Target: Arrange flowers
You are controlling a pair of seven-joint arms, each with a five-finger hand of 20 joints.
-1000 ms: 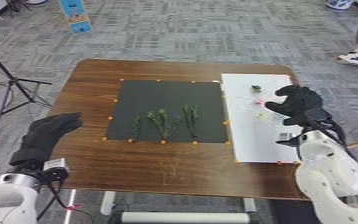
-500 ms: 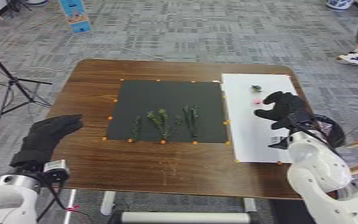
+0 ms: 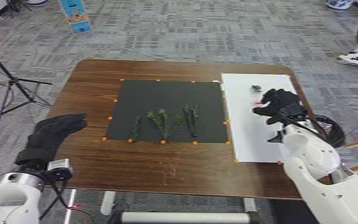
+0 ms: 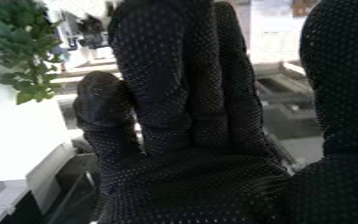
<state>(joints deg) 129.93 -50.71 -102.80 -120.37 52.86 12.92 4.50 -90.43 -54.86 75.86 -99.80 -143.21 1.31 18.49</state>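
Brown wooden table [image 3: 175,172], leafy stems [image 3: 163,120]; left hand [image 3: 53,131], right hand [image 3: 280,103] open in black fabric.

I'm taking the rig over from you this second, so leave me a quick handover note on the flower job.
Left hand: open, by the table's left edge, holding nothing.
Right hand: open, over the white sheet, fingers close to the pink flower; contact unclear.
Dark flower: on the sheet, beyond the pink one.
Done: green stems lie spread on the black mat.
Left: probably bringing the flowers over to the stems.
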